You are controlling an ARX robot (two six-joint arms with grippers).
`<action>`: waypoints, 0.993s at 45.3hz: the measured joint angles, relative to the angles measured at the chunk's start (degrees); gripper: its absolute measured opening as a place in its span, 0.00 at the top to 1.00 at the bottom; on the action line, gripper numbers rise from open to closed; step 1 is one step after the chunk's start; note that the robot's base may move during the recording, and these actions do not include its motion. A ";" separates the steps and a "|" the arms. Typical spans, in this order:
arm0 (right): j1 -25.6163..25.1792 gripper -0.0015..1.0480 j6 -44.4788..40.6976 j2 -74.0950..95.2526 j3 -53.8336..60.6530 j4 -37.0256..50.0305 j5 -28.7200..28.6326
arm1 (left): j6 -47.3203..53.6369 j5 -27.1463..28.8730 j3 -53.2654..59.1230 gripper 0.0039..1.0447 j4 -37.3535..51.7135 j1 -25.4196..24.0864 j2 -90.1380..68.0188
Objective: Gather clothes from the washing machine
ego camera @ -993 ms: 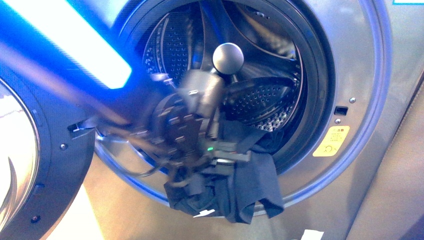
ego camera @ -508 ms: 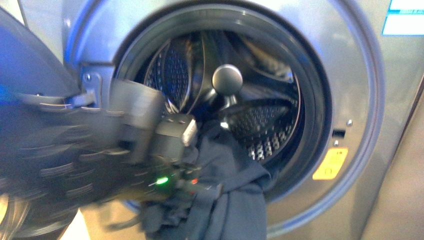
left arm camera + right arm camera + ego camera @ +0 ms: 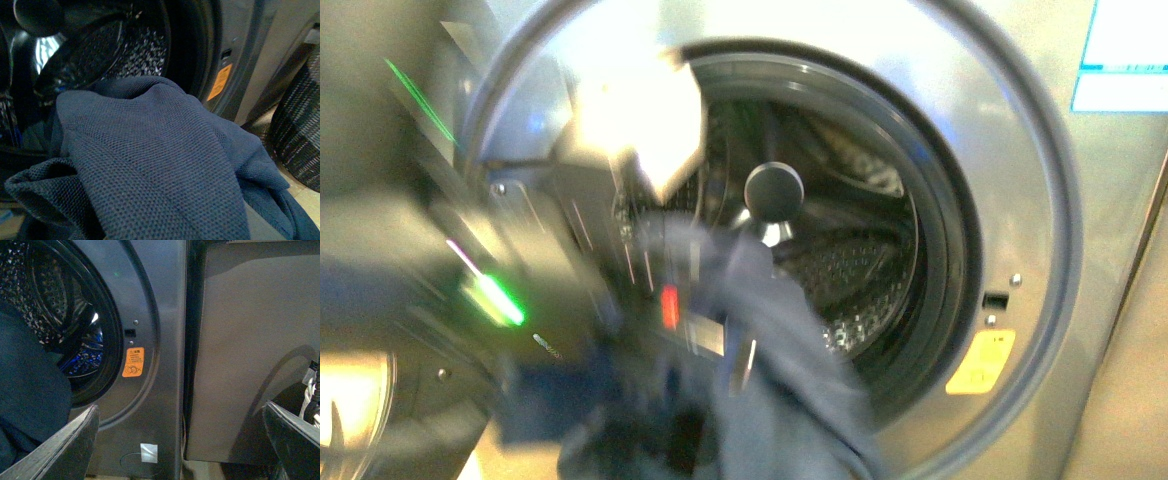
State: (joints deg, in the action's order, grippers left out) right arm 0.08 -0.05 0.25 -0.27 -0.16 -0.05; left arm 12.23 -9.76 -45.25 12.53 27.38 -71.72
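Front view badly smeared by motion. Open round mouth on the washing machine [image 3: 1020, 150], with the perforated drum [image 3: 850, 270] bare at the back. Spilling over the lower left edge of that mouth and down the front panel: the clothes [image 3: 780, 390], dark navy, partly inside the rim, partly out. Among the folds, a blurred left hand [image 3: 685, 330]; cannot tell whether closed on the fabric or not. From the left wrist, knit cloth across the lower middle of the view, no fingers visible. Beside the machine on the floor, a dark woven basket [image 3: 300, 135]. Off to the machine's right side, the right hand [image 3: 180, 410], fingers [image 3: 60, 445] spread wide, nothing between them, apart from the clothes. On the panel just right of the mouth, a yellow sticker [image 3: 980, 362].
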 joint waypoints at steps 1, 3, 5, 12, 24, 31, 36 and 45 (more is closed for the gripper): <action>0.00 0.07 0.00 0.00 0.00 0.00 0.00 | 0.31 -0.33 -0.20 0.86 -0.83 0.35 1.14; 0.00 0.07 0.00 0.00 0.00 0.00 0.00 | 0.87 -0.85 -0.85 0.86 -2.56 1.03 3.15; 0.00 0.07 0.00 0.00 -0.02 0.00 0.00 | 1.40 -1.46 -2.23 0.86 -4.72 1.84 4.92; 0.00 0.07 0.00 0.00 -0.02 0.00 0.00 | 3.26 -1.49 -9.92 0.86 -9.94 3.54 5.25; 0.00 0.07 0.00 0.00 0.00 0.00 0.00 | 3.98 -0.68 -23.80 0.86 -13.68 5.29 0.31; 0.00 0.07 0.00 0.00 0.00 0.00 0.00 | 5.22 0.20 -34.71 0.86 -17.75 6.73 -4.04; 0.00 0.07 0.00 0.00 0.00 0.00 0.00 | 5.38 0.17 -45.33 0.86 -23.78 8.13 -8.15; 0.00 0.07 0.00 0.00 0.00 0.00 0.00 | 5.44 1.75 -63.84 0.86 -33.05 11.82 -13.49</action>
State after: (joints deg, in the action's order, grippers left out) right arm 0.08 -0.05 0.25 -0.27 -0.16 -0.05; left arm 17.67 -8.01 -109.10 -20.51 39.20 -85.21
